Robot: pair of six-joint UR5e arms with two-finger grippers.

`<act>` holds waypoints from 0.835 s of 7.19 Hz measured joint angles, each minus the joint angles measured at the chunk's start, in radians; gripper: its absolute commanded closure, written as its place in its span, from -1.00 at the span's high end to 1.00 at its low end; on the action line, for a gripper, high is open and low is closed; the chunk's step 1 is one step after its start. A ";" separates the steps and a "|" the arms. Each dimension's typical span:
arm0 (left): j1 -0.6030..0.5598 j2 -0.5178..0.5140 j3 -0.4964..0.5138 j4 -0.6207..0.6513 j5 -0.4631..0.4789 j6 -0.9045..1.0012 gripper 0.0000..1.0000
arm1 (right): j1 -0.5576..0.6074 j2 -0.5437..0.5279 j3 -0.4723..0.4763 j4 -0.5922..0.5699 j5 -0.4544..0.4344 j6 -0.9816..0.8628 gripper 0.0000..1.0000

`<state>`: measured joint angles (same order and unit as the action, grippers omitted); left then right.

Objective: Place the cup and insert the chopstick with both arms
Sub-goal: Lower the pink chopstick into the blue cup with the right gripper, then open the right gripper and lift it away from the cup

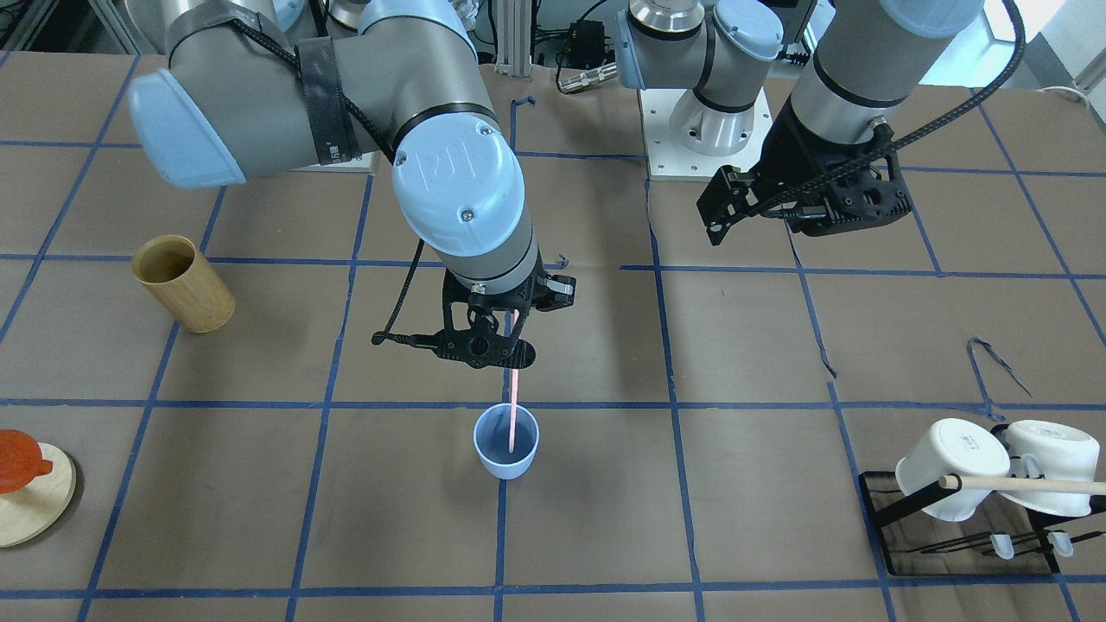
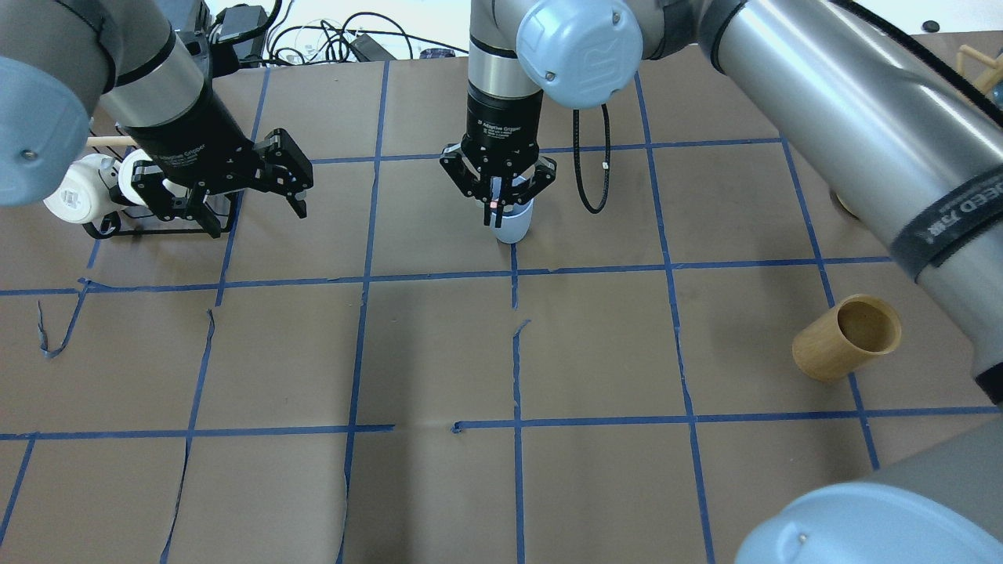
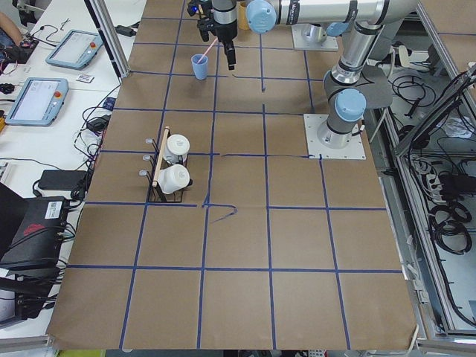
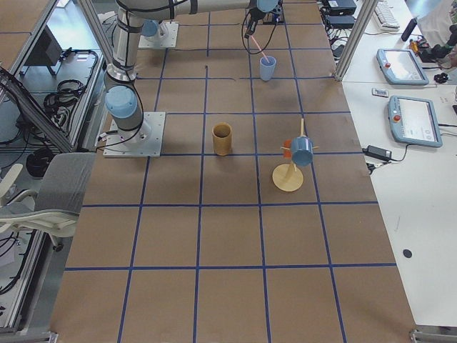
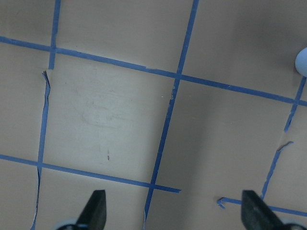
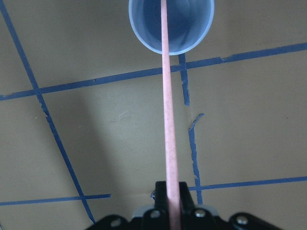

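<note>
The light blue cup [image 1: 505, 445] stands upright on the table at a tape crossing; it also shows in the overhead view [image 2: 513, 227] and the right wrist view [image 6: 171, 24]. My right gripper [image 1: 510, 333] hangs above it, shut on the upper end of the pink chopstick [image 1: 514, 389]. The stick [image 6: 168, 105] is nearly upright and its lower end is inside the cup. My left gripper [image 1: 719, 207] is open and empty. It hovers above the table well off to the side, away from the mug rack; its fingertips [image 5: 96, 208] frame bare table.
A tan wooden cup [image 1: 183, 283] stands on my right side. A black rack [image 1: 890, 501] with two white mugs [image 1: 950, 466] and a beige rod [image 1: 1028, 485] is on my left. A round wooden stand [image 1: 34, 501] with an orange piece is at the far right edge.
</note>
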<state>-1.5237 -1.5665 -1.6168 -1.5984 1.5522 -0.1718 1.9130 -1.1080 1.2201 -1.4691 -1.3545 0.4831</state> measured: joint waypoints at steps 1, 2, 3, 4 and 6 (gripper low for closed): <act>0.000 0.000 0.000 -0.001 0.000 0.000 1.00 | 0.000 0.000 0.005 -0.018 -0.003 0.000 0.12; -0.001 0.000 0.000 -0.001 0.000 0.000 1.00 | -0.002 -0.001 0.007 -0.035 -0.005 0.000 0.43; -0.001 0.000 0.000 -0.001 0.000 0.000 1.00 | -0.006 -0.007 0.006 -0.047 -0.006 0.000 0.63; -0.001 0.000 0.000 -0.001 0.000 0.000 1.00 | -0.019 -0.017 0.002 -0.061 -0.019 -0.006 0.76; -0.001 0.000 0.000 0.000 0.000 0.000 1.00 | -0.094 -0.070 -0.002 -0.109 -0.056 -0.068 0.95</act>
<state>-1.5245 -1.5662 -1.6168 -1.5985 1.5524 -0.1718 1.8193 -1.1784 1.2182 -1.5776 -1.4105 0.4152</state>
